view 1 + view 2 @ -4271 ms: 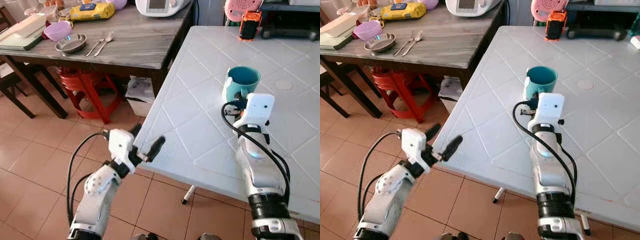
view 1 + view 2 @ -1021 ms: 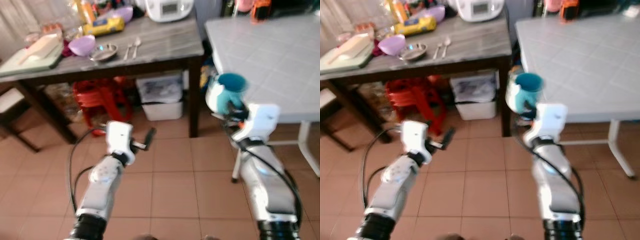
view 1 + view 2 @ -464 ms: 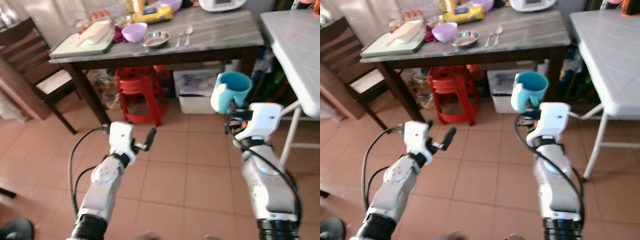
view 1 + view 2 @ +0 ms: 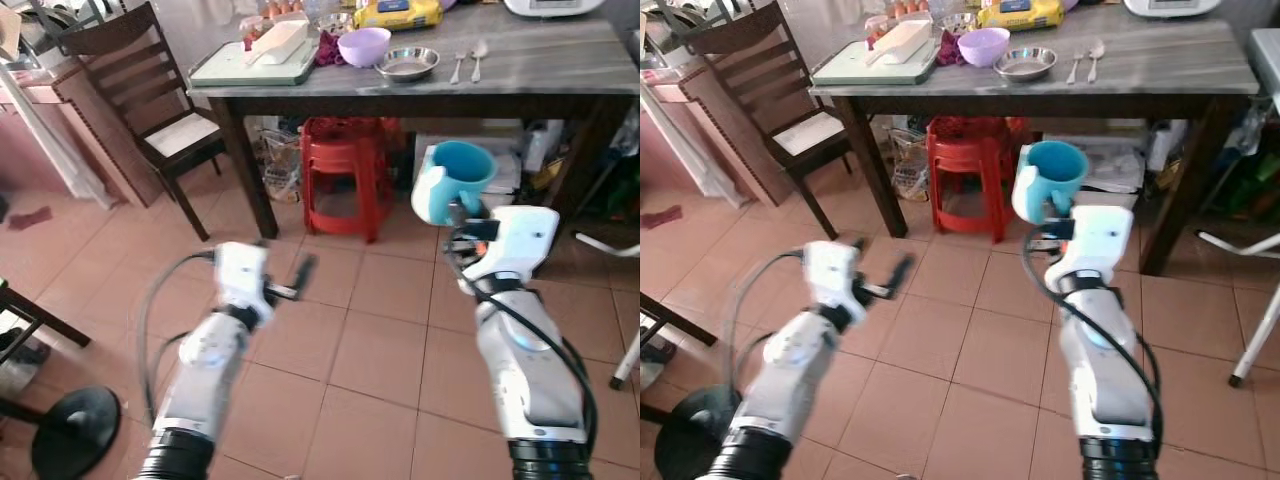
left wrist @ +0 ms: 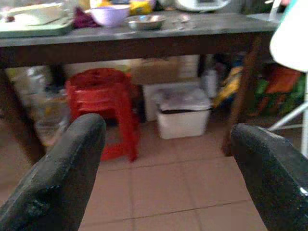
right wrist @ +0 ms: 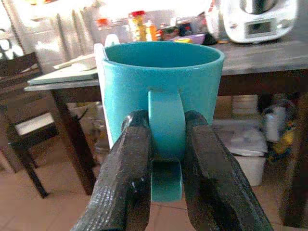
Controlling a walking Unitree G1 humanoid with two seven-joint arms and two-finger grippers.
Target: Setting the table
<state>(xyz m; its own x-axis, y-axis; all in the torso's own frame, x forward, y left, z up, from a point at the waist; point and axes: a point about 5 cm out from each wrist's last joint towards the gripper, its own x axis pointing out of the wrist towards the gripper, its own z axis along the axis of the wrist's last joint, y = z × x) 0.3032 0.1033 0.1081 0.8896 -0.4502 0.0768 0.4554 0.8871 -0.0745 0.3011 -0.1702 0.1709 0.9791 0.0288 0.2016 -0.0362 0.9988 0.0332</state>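
Note:
A teal mug (image 4: 456, 180) hangs upright in the air, and my right gripper (image 4: 460, 214) is shut on its handle (image 6: 165, 126); both black fingers (image 6: 134, 159) pinch it from the sides. Beyond the mug stands a grey wooden table (image 4: 560, 72) with dark legs. On it lie a purple bowl (image 4: 364, 45), a steel dish (image 4: 406, 63), a fork and spoon (image 4: 468, 60) and a green tray (image 4: 248, 68). My left gripper (image 4: 291, 279) is held low over the tiled floor, open with nothing between its fingers (image 5: 62, 168).
A red plastic stool (image 4: 343, 170) and a white bin (image 5: 182, 111) stand under the table. A dark wooden chair (image 4: 150, 95) is at its left end. A black round base (image 4: 75, 432) sits on the floor at the near left. A white table leg (image 4: 626, 362) is at the far right.
The camera has swung left: the white table has slid out of the picture and the grey table now lies ahead. The mug stays in my right gripper; the left stays open.

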